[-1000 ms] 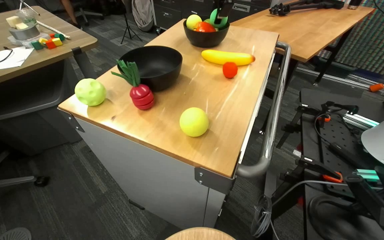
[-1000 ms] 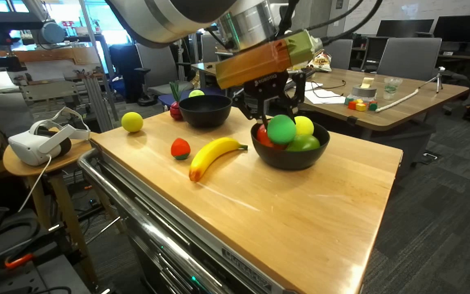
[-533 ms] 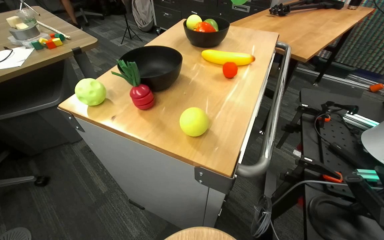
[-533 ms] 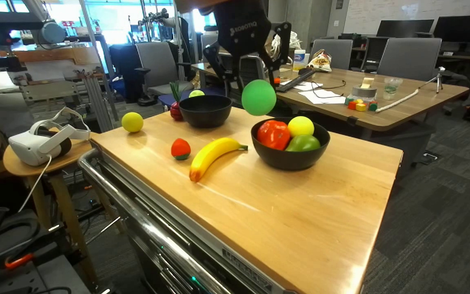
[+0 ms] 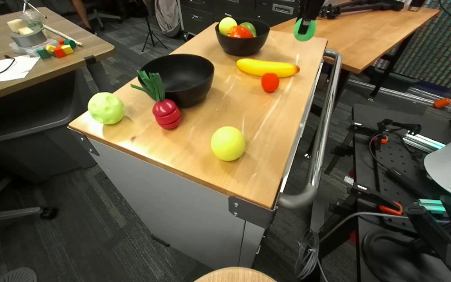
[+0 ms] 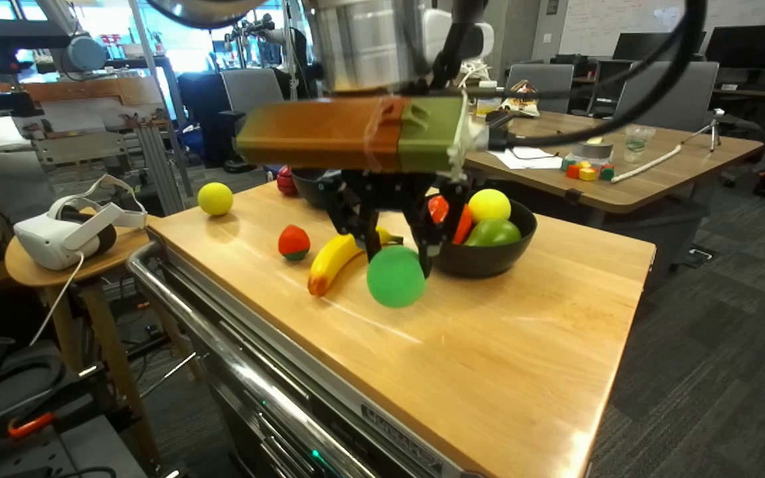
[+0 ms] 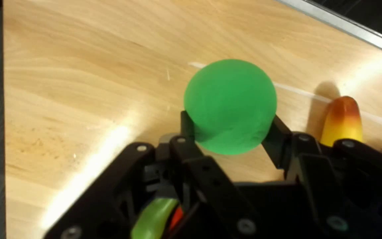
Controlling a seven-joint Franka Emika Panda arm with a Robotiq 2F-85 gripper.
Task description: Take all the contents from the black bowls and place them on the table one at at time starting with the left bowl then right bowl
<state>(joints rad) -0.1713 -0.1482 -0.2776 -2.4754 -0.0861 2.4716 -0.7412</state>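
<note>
My gripper [image 6: 398, 257] is shut on a green ball [image 6: 394, 282], held above the wooden table [image 6: 462, 358] in front of the filled bowl. The ball also shows between the fingertips in the wrist view [image 7: 230, 103] and at the far right table edge in an exterior view [image 5: 298, 30]. The filled black bowl [image 5: 241, 47] holds a red pepper-like piece [image 5: 241, 32], a yellow ball [image 6: 489, 204] and a green fruit [image 6: 493, 233]. The nearer black bowl [image 5: 182, 78] shows a bare inside; my gripper and arm partly hide it in an exterior view [image 6: 309, 189].
On the table lie a banana [image 5: 266, 67], a red strawberry-like piece [image 5: 270, 82], a yellow ball [image 5: 228, 143], a red radish with green leaves [image 5: 166, 113] and a dimpled lime ball [image 5: 106, 108]. A metal handle bar [image 5: 325, 129] runs along one table edge.
My gripper lifted the green ball out of the filled bowl, raised it high, then moved toward the handle side and came down over the table. The other objects have not moved.
</note>
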